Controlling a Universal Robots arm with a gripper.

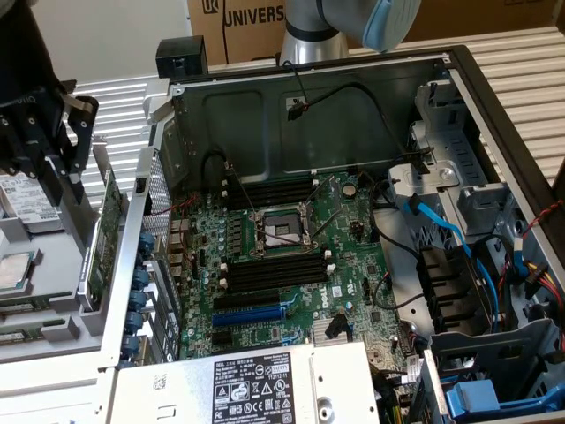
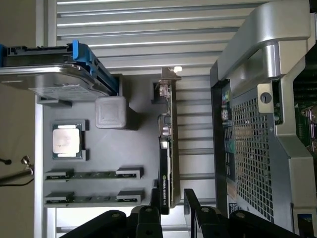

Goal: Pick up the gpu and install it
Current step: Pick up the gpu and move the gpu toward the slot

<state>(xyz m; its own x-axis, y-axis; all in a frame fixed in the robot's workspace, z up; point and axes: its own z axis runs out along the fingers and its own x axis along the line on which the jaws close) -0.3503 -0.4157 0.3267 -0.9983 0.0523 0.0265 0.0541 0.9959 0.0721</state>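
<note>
The gpu [image 2: 168, 148] stands on its edge in a grey tray [image 2: 133, 148], a thin green board with a black shroud and a silver bracket at its far end. In the exterior view the gpu [image 1: 108, 225] is at the left, just outside the computer case's rear wall. My black gripper [image 2: 171, 210] hangs open above the near end of the card, one finger [image 2: 148, 218] on each side of it, with a gap visible on one side. In the exterior view the gripper [image 1: 55, 163] hovers over the tray, and nothing is held.
The tray also carries a processor [image 2: 67, 140], two memory sticks [image 2: 94, 174] and a hard drive [image 2: 49, 74] in a blue carrier. The open computer case [image 1: 309, 115] holds the green motherboard [image 1: 291, 265], its blue slot [image 1: 252, 314] and a power supply [image 1: 256, 384]. The case's perforated wall [image 2: 247, 148] stands close beside the card.
</note>
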